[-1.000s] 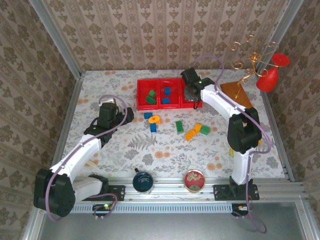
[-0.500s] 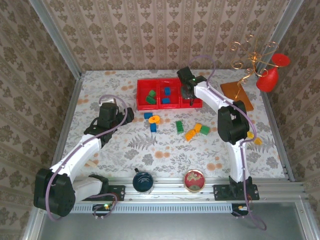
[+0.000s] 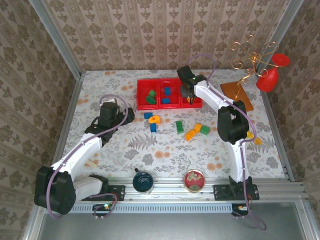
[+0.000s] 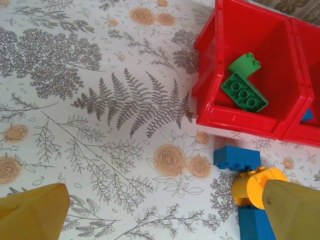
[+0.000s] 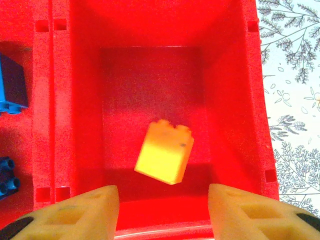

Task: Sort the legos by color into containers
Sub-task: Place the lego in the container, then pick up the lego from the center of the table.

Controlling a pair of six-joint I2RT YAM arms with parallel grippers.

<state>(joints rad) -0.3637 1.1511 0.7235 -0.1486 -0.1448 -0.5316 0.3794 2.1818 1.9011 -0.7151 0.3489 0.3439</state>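
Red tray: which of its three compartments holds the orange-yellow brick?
The right compartment, under the right gripper, holds it. The left one has green bricks, the middle one blue bricks.

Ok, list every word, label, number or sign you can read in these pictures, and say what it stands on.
No text can be read anywhere.
On the round red tin, the lid design is too small to tell whether it holds words.
On the orange-yellow plastic brick in the bright red plastic tray, and on the green plastic bricks: bare faces, no print.
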